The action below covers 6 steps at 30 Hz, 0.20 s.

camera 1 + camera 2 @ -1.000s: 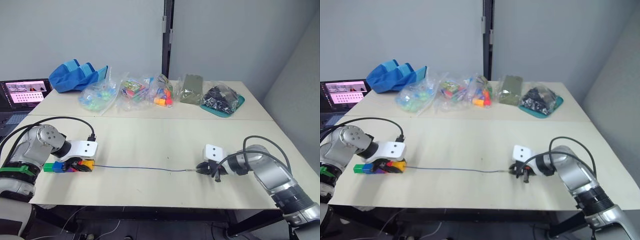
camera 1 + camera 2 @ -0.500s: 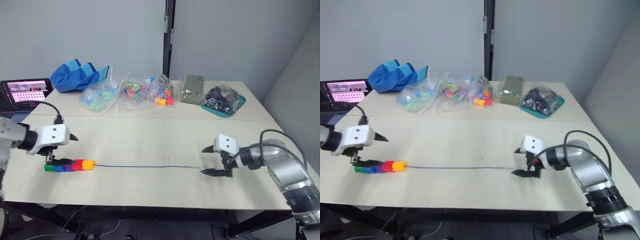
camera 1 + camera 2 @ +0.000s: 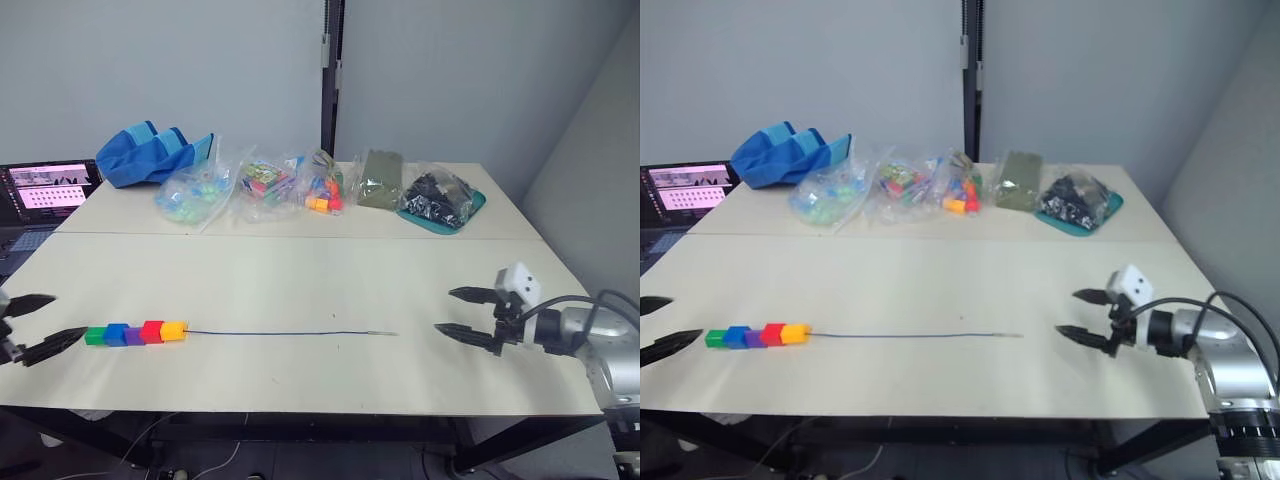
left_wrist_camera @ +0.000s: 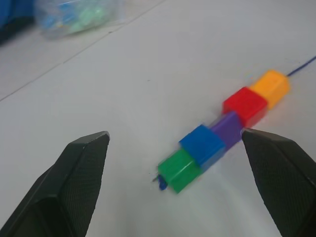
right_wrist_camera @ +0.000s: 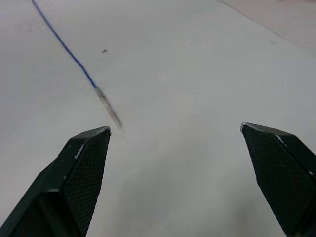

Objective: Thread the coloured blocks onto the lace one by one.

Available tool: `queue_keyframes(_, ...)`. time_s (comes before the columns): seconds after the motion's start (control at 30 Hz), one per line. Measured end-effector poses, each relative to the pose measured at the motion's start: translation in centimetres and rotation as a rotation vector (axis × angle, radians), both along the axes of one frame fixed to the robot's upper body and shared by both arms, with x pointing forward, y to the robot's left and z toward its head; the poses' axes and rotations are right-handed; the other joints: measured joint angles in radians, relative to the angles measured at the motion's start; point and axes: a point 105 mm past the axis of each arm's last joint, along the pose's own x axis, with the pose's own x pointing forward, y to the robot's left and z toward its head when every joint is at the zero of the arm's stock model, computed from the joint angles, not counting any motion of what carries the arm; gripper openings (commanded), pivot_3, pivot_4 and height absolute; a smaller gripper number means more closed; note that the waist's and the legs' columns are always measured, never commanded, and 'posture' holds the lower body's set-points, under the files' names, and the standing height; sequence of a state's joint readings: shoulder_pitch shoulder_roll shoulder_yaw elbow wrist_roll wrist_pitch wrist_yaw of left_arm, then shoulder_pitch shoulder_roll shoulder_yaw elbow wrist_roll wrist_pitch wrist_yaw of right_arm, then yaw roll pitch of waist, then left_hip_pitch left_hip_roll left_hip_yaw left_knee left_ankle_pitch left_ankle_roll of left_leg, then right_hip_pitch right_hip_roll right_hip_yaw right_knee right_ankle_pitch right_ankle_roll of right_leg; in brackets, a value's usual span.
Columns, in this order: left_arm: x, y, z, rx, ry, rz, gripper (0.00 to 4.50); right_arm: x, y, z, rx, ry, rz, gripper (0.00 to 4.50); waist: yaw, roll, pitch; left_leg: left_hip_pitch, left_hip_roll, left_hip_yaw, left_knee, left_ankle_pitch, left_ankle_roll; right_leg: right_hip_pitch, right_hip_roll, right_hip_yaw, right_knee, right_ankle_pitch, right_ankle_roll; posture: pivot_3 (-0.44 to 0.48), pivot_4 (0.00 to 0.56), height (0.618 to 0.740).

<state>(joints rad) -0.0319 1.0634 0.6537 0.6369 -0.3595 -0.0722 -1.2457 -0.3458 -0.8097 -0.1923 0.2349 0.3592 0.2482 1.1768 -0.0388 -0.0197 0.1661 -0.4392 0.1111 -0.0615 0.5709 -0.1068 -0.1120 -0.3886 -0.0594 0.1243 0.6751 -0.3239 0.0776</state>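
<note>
The left pincer (image 3: 32,324) is spread wide and empty at the near left edge of the surface (image 3: 330,275), its two black fingers (image 4: 74,182) pointing toward the coloured blocks (image 3: 136,333) just beyond them without touching. The five blocks lie in a tight row on the surface: green at the outer end, then blue, purple, red and yellow-orange. All five are threaded on the lace (image 3: 285,333), whose small knot shows at the green end in the left wrist view. From the yellow-orange block the thin dark-blue cord runs nearly straight across the surface toward the robot's right and ends in its pale stiff tip (image 3: 384,333).

The right pincer (image 3: 466,313) is also spread wide and holds nothing, low over the surface near the right edge, a little apart from that tip.

Along the far side of the surface sits a row of clear plastic bags (image 3: 262,187) holding mixed coloured toy pieces. To their right are a bag of olive-green material (image 3: 381,179) and a teal tray (image 3: 479,205) carrying a bag of dark pieces. A blue fabric bundle (image 3: 152,153) lies at the far left, with a laptop (image 3: 42,187) beside it.
</note>
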Motion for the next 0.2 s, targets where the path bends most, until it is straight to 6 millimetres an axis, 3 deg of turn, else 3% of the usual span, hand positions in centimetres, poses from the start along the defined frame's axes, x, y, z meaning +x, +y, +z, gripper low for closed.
queue_keyframes(0.1,-0.6,0.2,-1.9,-0.038,0.018,0.031,4.5,0.4,-1.4,-0.4,0.017,-0.007,-0.043,4.45,-0.001,0.0,0.0,0.0,0.0,0.0,0.0,0.0,0.0,0.0,0.0,0.0,0.0,0.0,0.0,0.0,0.15,0.74)
queue_keyframes(0.2,-0.9,0.2,-2.2,-0.031,0.029,0.045,4.5,0.9,-2.2,-0.4,0.015,-0.035,-0.062,4.45,0.0,0.0,0.0,0.0,0.0,0.0,0.0,0.0,0.0,0.0,0.0,0.0,0.0,0.0,0.0,0.0,0.15,0.74)
